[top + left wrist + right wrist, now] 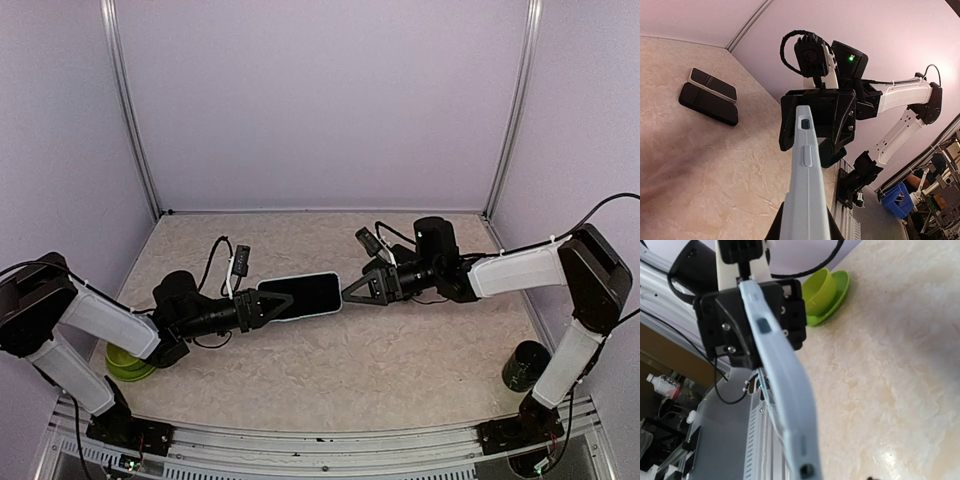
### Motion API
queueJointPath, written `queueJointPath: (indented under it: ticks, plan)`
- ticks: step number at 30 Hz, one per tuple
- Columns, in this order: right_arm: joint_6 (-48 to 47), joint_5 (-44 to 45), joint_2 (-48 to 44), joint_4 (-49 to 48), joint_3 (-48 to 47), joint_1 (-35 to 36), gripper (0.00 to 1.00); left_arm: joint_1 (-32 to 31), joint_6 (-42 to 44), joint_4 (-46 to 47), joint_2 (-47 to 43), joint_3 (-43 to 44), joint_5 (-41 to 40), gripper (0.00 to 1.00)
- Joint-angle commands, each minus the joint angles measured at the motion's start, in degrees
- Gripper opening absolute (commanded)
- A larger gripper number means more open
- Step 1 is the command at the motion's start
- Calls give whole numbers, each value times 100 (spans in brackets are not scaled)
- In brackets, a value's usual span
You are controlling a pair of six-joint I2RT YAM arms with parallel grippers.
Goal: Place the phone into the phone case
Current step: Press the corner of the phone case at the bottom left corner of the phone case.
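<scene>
Far left, a lime-green cup on its saucer sits on the beige speckled desk. My left fingers are clamped tight on the left end of the pale blue flexible phone case, held in the air above the desk, with the black-faced phone apparently lying in it. My right fingers stand about half open astride its right end, gripping nothing. I judge this the seating step: next, press the right corners home. A black cylinder stands far right. No writing is readable.
</scene>
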State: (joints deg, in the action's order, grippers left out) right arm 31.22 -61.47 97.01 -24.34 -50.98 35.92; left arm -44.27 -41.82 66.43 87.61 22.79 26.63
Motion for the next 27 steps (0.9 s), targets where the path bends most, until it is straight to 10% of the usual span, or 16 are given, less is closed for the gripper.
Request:
queueJointPath:
  ticks: [1,13,27]
  plan:
    - [69,1,112,-279,73,41,55,50,-86,733,-193,-2,-53,0]
    - [342,-26,380,-462,-68,234,49,59,-182,878,-95,-20,-134,0]
    - [863,-553,333,-1554,102,277,15,61,-216,791,-27,24,-172,0]
